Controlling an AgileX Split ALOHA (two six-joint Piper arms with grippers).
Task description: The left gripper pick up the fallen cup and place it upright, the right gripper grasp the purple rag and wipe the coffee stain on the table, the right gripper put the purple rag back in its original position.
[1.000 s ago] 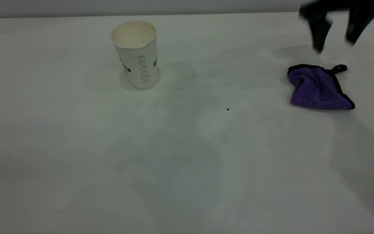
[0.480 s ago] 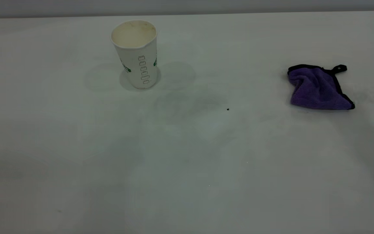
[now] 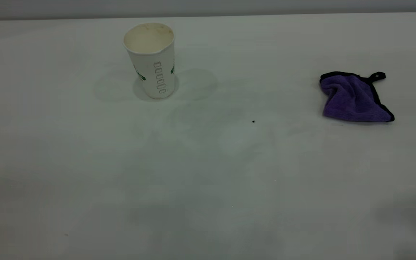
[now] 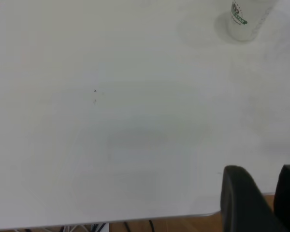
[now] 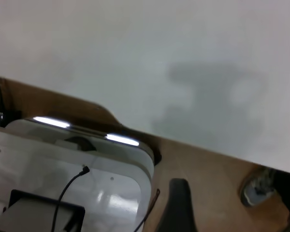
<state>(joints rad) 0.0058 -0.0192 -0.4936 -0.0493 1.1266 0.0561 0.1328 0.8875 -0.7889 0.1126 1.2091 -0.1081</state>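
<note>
I see the cup (image 3: 151, 59) upright on the tabletop (image 3: 208, 173), light and crushable. The purple rag (image 3: 354, 98) lies limp; I'd pinch its bunched middle. Left pincer (image 4: 262, 193) looks open; right pincer I cannot tell

I'm seeing a matt white table (image 3: 208, 180), a textured paper cup (image 3: 152, 61), a fuzzy cloth rag (image 3: 354, 98).
</note>
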